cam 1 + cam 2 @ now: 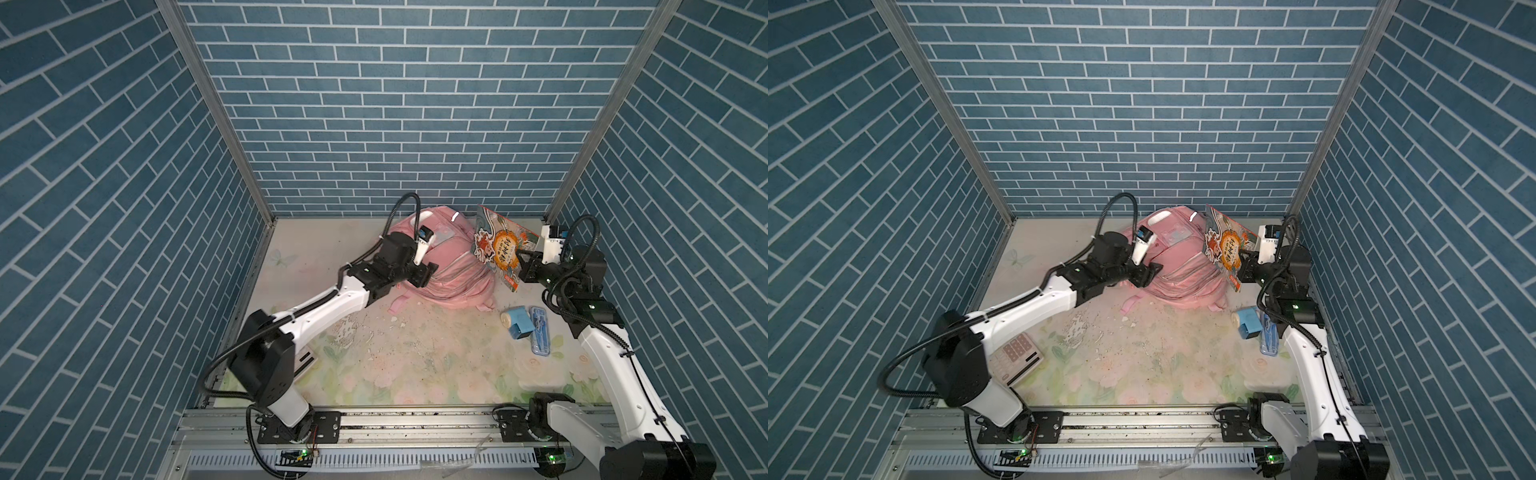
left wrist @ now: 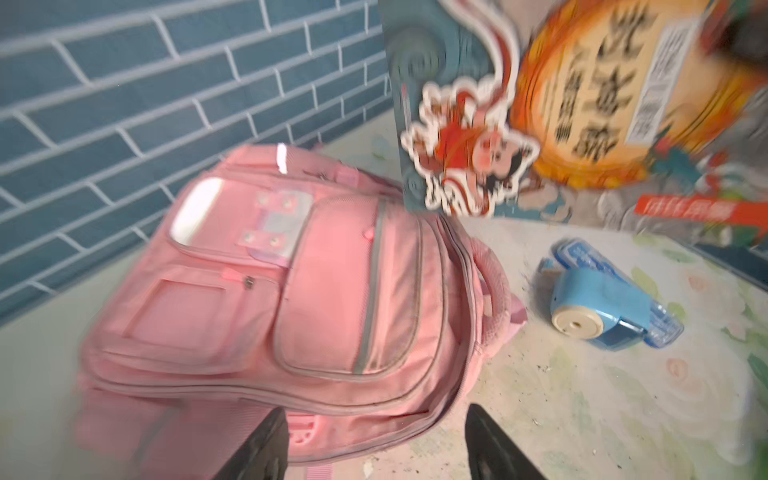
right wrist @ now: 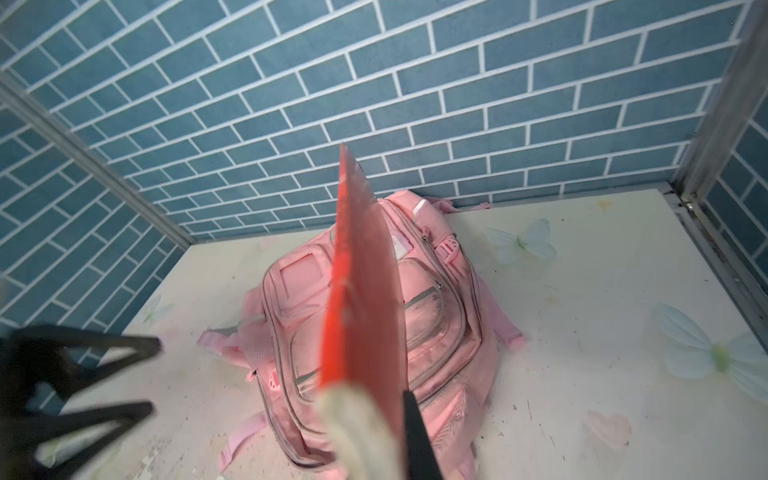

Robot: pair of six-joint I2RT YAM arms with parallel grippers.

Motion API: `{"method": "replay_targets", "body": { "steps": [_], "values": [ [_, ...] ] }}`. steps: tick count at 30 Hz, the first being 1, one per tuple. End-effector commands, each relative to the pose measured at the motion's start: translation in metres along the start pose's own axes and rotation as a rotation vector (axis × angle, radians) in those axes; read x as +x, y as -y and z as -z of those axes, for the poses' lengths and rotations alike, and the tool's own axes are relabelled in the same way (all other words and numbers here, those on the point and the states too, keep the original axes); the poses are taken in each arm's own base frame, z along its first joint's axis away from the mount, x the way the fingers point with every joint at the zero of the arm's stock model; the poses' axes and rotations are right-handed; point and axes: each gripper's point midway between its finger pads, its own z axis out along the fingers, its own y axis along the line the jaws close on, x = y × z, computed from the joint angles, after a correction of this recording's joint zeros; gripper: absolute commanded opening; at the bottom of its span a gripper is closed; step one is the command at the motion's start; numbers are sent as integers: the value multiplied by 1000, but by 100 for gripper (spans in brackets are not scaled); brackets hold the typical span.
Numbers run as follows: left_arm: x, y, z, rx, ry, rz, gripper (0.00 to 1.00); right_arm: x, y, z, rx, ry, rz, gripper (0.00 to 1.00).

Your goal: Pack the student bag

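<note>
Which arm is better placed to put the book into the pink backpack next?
Right, likely: the right gripper is shut on the colourful illustrated book, raised beside the soft pink fabric backpack; the left gripper is open and empty.

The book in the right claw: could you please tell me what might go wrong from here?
The right claw pinches the book by one edge, so it may swing or slip. The bag lies flat with no open compartment visible, and the left claw is open, holding nothing; the book could shove the bag. The sharpener near the right arm might get knocked.
</note>
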Motion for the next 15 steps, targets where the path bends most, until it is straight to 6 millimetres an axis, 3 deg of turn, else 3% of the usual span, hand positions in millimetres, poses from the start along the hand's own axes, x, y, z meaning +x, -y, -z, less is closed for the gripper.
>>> {"method": "replay_targets", "body": {
  "steps": [1,8,15],
  "values": [
    [1,24,-31,30,23,-19,68,-27,-6,18,5,137,-42,0],
    [24,15,-90,-56,-61,-13,68,-10,0,30,38,140,-12,0],
    [38,-6,-118,-195,-97,1,70,5,1,18,14,102,-13,0]
  ]
}}
